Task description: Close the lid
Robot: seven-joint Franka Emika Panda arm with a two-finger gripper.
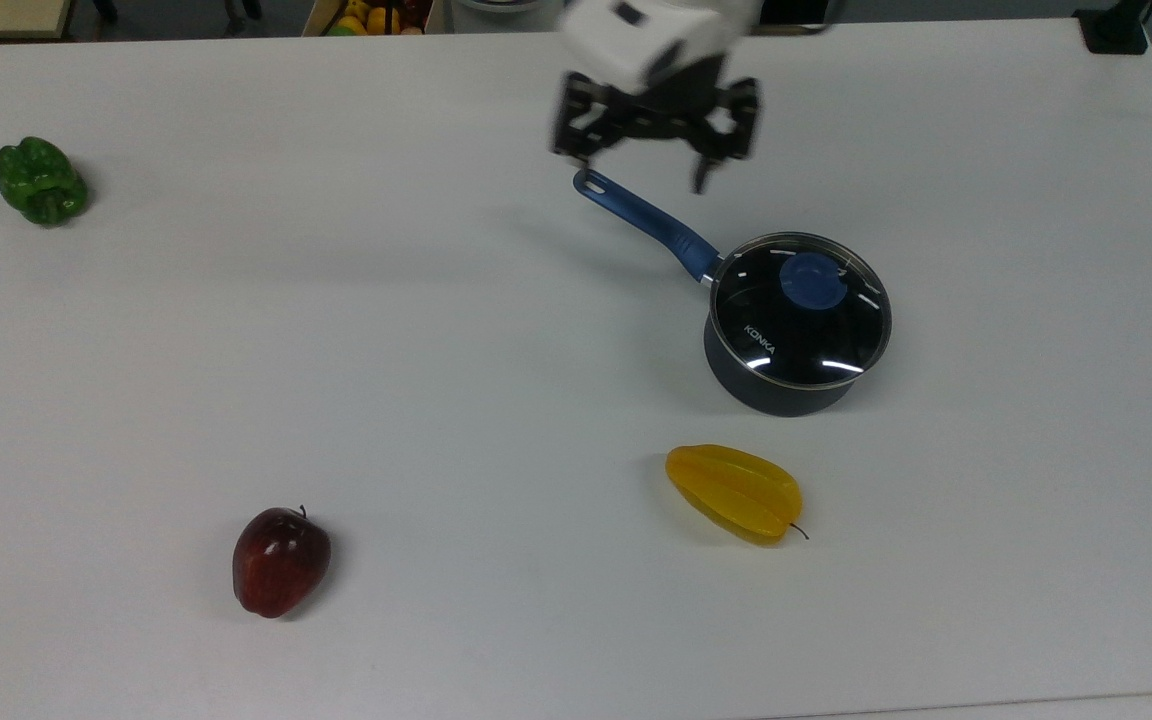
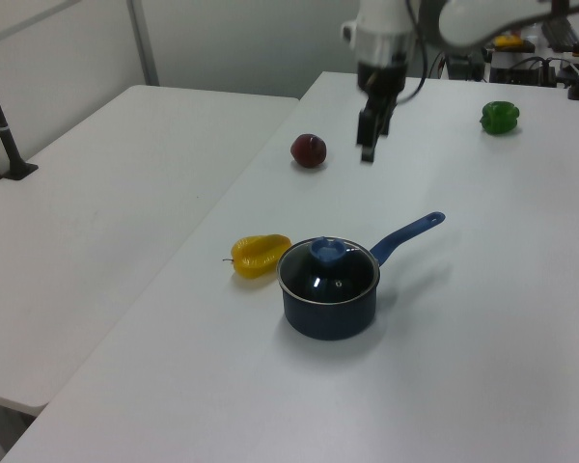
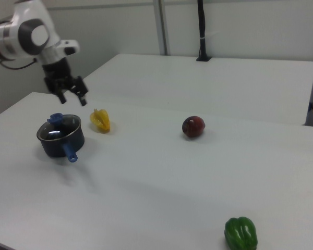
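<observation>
One lid (image 1: 801, 309) (three fruits).

The top view looks steeply down on the table (image 1: 336, 350). The left and right views look low from opposite ends, each nearer. All three share the pan (image 1: 786, 385) (image 2: 328, 313) (image 3: 60, 143) below the gripper (image 1: 641, 170) (image 2: 369, 145) (image 3: 72, 99).
</observation>
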